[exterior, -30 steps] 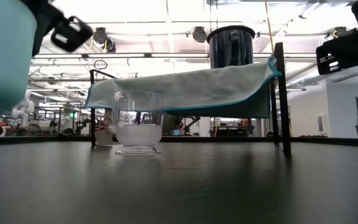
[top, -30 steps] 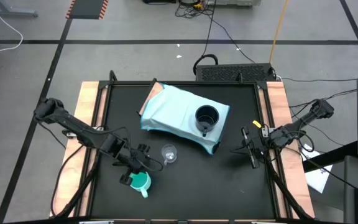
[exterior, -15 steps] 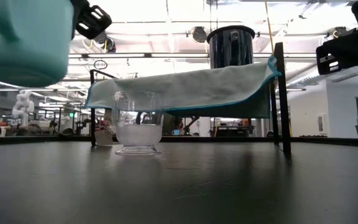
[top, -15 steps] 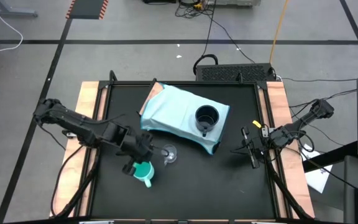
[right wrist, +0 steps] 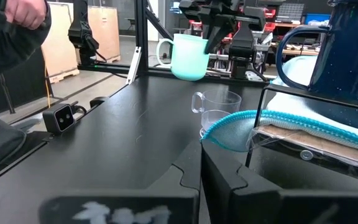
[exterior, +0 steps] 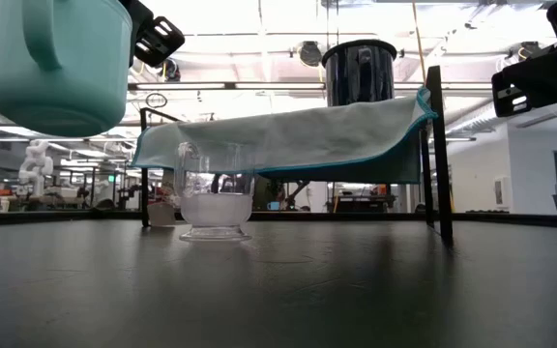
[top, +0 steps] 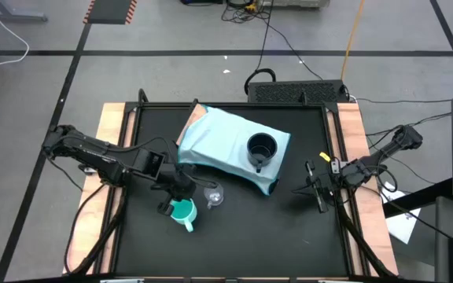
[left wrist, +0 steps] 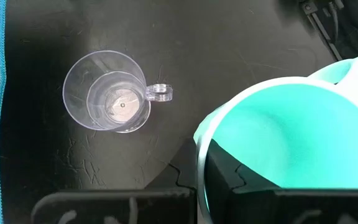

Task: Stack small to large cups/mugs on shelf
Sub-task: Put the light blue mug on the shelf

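Observation:
My left gripper [top: 176, 193] is shut on the teal mug [top: 182, 212], which hangs well above the tabletop [exterior: 61, 63]; its handle [exterior: 37, 39] faces the near edge. The tiny clear glass cup [top: 213, 194] stands on its base on the black table, right of the mug, and also shows in the left wrist view [left wrist: 114, 93]. The black mug [top: 261, 149] stands upright on the light blue shelf [top: 219, 141]. My right gripper [top: 314, 189] waits shut at the table's right, holding nothing. My left gripper pinches the teal mug's rim [left wrist: 200, 146] on the side away from the handle. One finger [left wrist: 235, 177] is inside the mug and the other [left wrist: 173, 183] outside. The fingers slant down from the table's left. The mug hangs upright, lifted clear of the table.
The shelf's cloth [exterior: 288, 135] hangs over a dark frame whose post [exterior: 439, 155] stands near the middle right. A small camera [right wrist: 61, 116] sits at the table's near edge. A person's hand [right wrist: 23, 12] shows beyond the table.
My left gripper has risen and moved toward the far edge, nearer the glass cup, carrying the teal mug with it. The mug stays upright and now hangs higher above the table. The glass cup and black mug have not moved.

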